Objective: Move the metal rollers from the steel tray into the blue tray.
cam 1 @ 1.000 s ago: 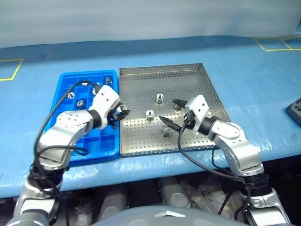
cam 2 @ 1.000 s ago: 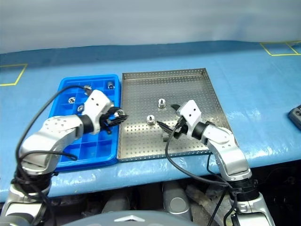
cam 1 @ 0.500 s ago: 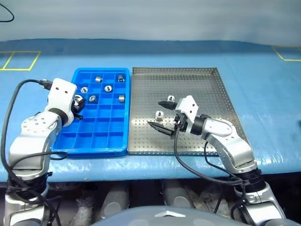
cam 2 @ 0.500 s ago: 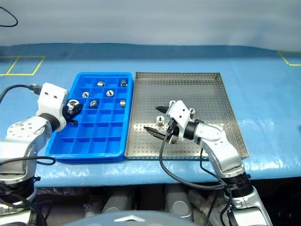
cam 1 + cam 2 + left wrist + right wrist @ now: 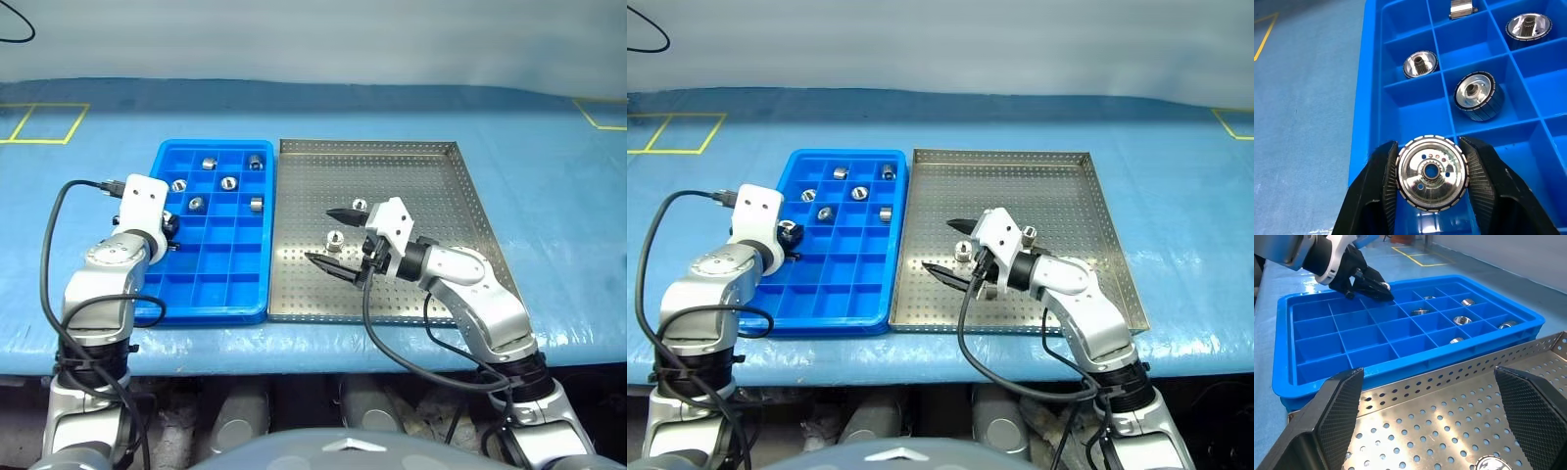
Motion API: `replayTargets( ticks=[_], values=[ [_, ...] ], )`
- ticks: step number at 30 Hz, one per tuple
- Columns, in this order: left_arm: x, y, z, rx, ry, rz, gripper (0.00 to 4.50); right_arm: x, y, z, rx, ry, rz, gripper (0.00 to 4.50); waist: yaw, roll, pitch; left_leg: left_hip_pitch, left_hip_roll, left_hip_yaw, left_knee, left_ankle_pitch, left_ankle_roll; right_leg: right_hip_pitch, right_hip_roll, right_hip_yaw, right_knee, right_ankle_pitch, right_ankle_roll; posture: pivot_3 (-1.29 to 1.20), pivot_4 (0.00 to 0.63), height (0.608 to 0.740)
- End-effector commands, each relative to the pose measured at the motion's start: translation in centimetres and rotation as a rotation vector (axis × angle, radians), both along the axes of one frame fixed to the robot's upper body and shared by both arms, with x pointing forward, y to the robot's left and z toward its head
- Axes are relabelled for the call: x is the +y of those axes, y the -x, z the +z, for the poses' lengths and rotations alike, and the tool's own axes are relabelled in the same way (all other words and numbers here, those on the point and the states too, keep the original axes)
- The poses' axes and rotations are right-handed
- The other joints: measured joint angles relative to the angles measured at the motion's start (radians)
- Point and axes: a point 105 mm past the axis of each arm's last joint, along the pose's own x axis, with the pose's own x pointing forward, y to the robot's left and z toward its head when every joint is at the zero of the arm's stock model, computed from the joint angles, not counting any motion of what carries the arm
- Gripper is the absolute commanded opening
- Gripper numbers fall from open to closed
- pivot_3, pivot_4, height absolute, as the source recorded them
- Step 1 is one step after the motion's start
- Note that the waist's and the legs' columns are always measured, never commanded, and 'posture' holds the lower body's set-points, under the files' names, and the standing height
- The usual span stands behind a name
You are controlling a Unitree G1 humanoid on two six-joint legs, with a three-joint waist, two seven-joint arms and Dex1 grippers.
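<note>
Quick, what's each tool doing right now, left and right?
Left tool: closed on a metal roller, over the blue tray.
Right tool: open, holding nothing, over the steel tray.

Blue tray [image 5: 211, 294], perforated silver-grey steel tray [image 5: 392, 176]

Left gripper [image 5: 1431, 188], roller [image 5: 1431, 174] clamped between fingers, now over left edge column of blue tray [image 5: 257, 311]; one second ago at tray's right edge beside steel tray [image 5: 470, 211]. Right gripper [image 5: 333, 238] shifted slightly toward blue tray, jaws wide. Camera view panned between frames.
</note>
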Motion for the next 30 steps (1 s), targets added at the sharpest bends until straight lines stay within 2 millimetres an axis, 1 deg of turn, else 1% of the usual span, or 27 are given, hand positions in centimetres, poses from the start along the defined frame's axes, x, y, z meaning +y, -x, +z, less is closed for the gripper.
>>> replayTargets(
  ticks=[1,3,5,6,9,12,13,14,15,17,19,22,25,27,30],
  values=[
    [0.2,-0.1,0.9,-0.039,-0.04,-0.006,3.04,-0.2,0.2,1.2,-0.042,-0.021,-0.006,4.5,-0.001,0.0,0.0,0.0,0.0,0.0,0.0,0.0,0.0,0.0,0.0,0.0,0.0,0.0,0.0,-0.09,0.15,0.74],
    [0.6,0.0,1.3,-0.058,-0.054,0.014,3.67,-0.3,0.1,1.2,-0.043,-0.02,-0.015,4.5,-0.001,0.0,0.0,0.0,0.0,0.0,0.0,0.0,0.0,0.0,0.0,0.0,0.0,0.0,0.0,-0.09,0.15,0.74],
    [0.9,0.0,2.1,-0.095,-0.062,0.043,4.36,-0.3,-0.1,1.2,-0.045,-0.019,-0.019,4.5,-0.001,0.0,0.0,0.0,0.0,0.0,0.0,0.0,0.0,0.0,0.0,0.0,0.0,0.0,0.0,-0.09,0.15,0.74],
    [0.8,0.0,2.8,-0.126,-0.048,0.042,4.47,-0.4,-0.1,1.3,-0.046,-0.019,-0.02,4.5,-0.001,0.0,0.0,0.0,0.0,0.0,0.0,0.0,0.0,0.0,0.0,0.0,0.0,0.0,0.0,-0.08,0.15,0.74],
    [-0.7,-0.4,4.7,-0.213,-0.017,-0.012,4.47,-0.4,-0.3,1.4,-0.054,-0.017,-0.027,4.5,0.001,0.0,0.0,0.0,0.0,0.0,0.0,0.0,0.0,0.0,0.0,0.0,0.0,0.0,0.0,-0.08,0.15,0.74],
    [-6.5,-0.9,7.1,-0.319,0.142,-0.271,4.47,-0.7,-0.4,1.6,-0.065,-0.015,-0.046,4.5,0.01,0.0,0.0,-0.001,-0.001,-0.001,0.001,0.0,0.0,0.001,0.0,-0.001,0.0,0.0,0.0,-0.1,0.15,0.74],
    [-7.6,-0.8,7.4,-0.332,0.168,-0.324,4.47,-0.7,-0.5,1.6,-0.067,-0.014,-0.05,4.5,0.013,0.0,0.0,-0.002,-0.001,-0.001,0.001,0.0,0.0,0.0,0.0,-0.002,0.0,0.001,-0.001,-0.1,0.15,0.74],
    [-9.5,-0.7,7.5,-0.326,0.208,-0.416,4.47,-0.9,-0.5,1.6,-0.071,-0.009,-0.058,4.5,0.011,0.0,0.0,-0.002,-0.001,-0.002,0.002,0.0,0.0,0.001,-0.001,-0.002,0.0,0.002,-0.003,-0.12,0.15,0.74],
    [-12.0,-0.4,7.2,-0.294,0.245,-0.536,4.47,-1.3,-0.5,1.7,-0.078,-0.001,-0.076,4.5,0.009,0.0,0.0,-0.002,-0.001,-0.001,0.002,0.0,0.0,0.001,-0.001,-0.002,-0.001,0.002,-0.003,-0.13,0.15,0.74],
    [-15.6,0.2,6.2,-0.22,0.261,-0.715,4.47,-2.1,-0.7,1.7,-0.091,0.016,-0.121,4.5,0.003,0.0,0.0,-0.002,-0.001,0.0,0.002,0.0,0.0,0.001,0.0,-0.002,0.0,0.002,-0.002,-0.15,0.15,0.74],
    [-17.8,0.4,4.4,-0.138,0.246,-0.81,4.47,-3.2,-0.8,1.7,-0.102,0.04,-0.176,4.5,-0.007,0.0,0.0,-0.002,-0.001,0.001,0.001,0.0,0.0,0.001,0.0,-0.001,-0.001,0.0,-0.001,-0.18,0.15,0.74],
    [-19.2,-0.1,2.1,-0.045,0.238,-0.858,4.47,-4.9,-1.1,1.4,-0.109,0.082,-0.262,4.5,-0.028,0.0,0.0,-0.001,-0.001,0.004,0.001,0.0,0.0,0.0,0.001,0.0,0.0,0.0,0.0,-0.21,0.15,0.74],
    [-19.5,-1.1,0.0,0.021,0.226,-0.846,4.47,-6.4,-1.1,1.1,-0.106,0.116,-0.332,4.5,-0.052,0.0,0.0,-0.001,0.0,0.005,0.001,0.0,0.0,0.0,0.003,0.001,0.0,0.0,0.0,-0.23,0.15,0.74],
    [-19.4,-1.7,-1.2,0.053,0.209,-0.831,4.47,-6.9,-0.9,0.9,-0.101,0.119,-0.355,4.5,-0.068,0.0,0.0,0.0,0.0,0.007,0.001,0.0,0.0,0.001,0.004,0.003,0.001,0.0,0.001,-0.25,0.15,0.74],
    [-19.5,-2.0,-2.2,0.084,0.192,-0.831,4.47,-7.0,-0.7,0.9,-0.099,0.116,-0.365,4.5,-0.089,0.0,0.0,0.001,0.0,0.008,0.002,0.0,0.001,0.001,0.004,0.004,0.0,0.0,0.001,-0.26,0.15,0.74]
  ],
)
